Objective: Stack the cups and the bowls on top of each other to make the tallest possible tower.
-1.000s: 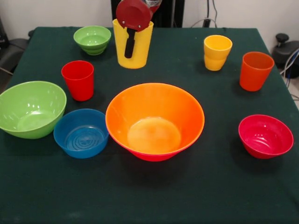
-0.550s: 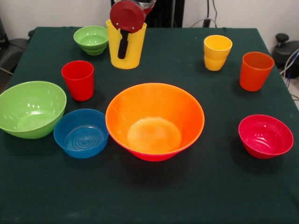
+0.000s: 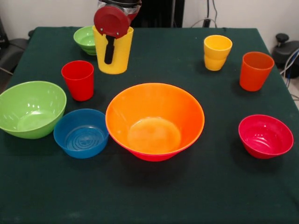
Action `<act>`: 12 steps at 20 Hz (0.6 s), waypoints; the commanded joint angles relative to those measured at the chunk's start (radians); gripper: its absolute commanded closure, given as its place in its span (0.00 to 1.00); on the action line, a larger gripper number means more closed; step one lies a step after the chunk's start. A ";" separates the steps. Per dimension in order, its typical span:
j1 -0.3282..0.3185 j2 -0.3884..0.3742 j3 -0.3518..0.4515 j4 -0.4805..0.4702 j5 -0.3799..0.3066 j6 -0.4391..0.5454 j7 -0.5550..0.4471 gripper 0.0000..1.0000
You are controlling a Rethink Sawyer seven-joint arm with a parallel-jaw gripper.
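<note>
My gripper point(image 3: 110, 55) is shut on a yellow cup point(image 3: 117, 56) at the far side of the table; one black finger point(image 3: 109, 50) runs down the cup's outer wall. The held cup covers part of the small green bowl point(image 3: 84, 38) behind it. A red cup point(image 3: 78, 80) stands below and left of it. The large orange bowl point(image 3: 154, 120) sits mid-table, nested in a pink one whose base point(image 3: 154, 157) shows beneath. The medium-large green bowl point(image 3: 30, 108) and blue bowl point(image 3: 81, 133) lie at the left, touching. Another yellow cup point(image 3: 217, 52), an orange cup point(image 3: 255, 71) and a small red bowl point(image 3: 265, 136) are at the right.
The dark green cloth point(image 3: 149, 196) covers the table. Cables and a dark object point(image 3: 286, 49) lie past the right edge.
The gripper has carried the yellow cup leftward and slightly toward the camera, so it now overlaps the small green bowl. Everything else is unmoved.
</note>
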 commanded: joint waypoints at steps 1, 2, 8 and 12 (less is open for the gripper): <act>-0.016 0.072 0.143 -0.062 -0.095 0.009 -0.247 1.00; -0.016 0.074 0.142 -0.065 -0.099 0.007 -0.242 1.00; -0.015 0.091 0.140 -0.103 -0.113 0.048 -0.235 1.00; -0.013 0.109 0.156 -0.129 -0.105 0.099 -0.249 1.00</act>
